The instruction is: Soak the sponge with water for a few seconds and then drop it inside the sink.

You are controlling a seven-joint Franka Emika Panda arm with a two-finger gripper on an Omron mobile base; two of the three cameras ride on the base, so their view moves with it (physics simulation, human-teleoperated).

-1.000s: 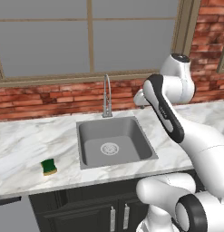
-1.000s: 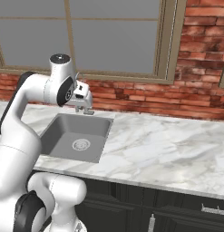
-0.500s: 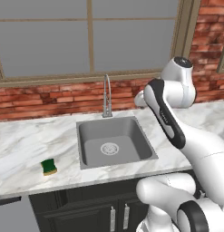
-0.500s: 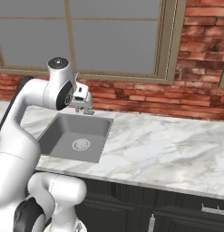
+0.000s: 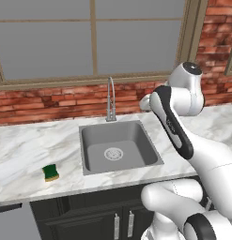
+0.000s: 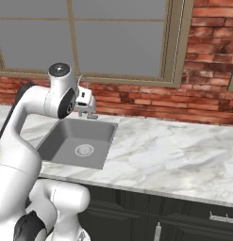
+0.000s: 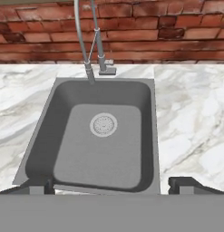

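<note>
Sponge (image 5: 51,172) is lying on the desk (image 5: 23,150) left of the sink (image 5: 118,146), well apart from the jaws (image 7: 111,185), which are hanging wide apart above the sink.

You see a matt grey sink (image 7: 63,131) with a shiny metal drain (image 7: 103,124), set in a smooth, glossy white marble counter (image 5: 28,145) with grey veins. The tap (image 5: 110,99) looks like polished metal. The sponge (image 5: 51,172) has a rough green top over soft yellow foam. Behind, the brick wall (image 6: 151,101) looks rough and matt.
</note>
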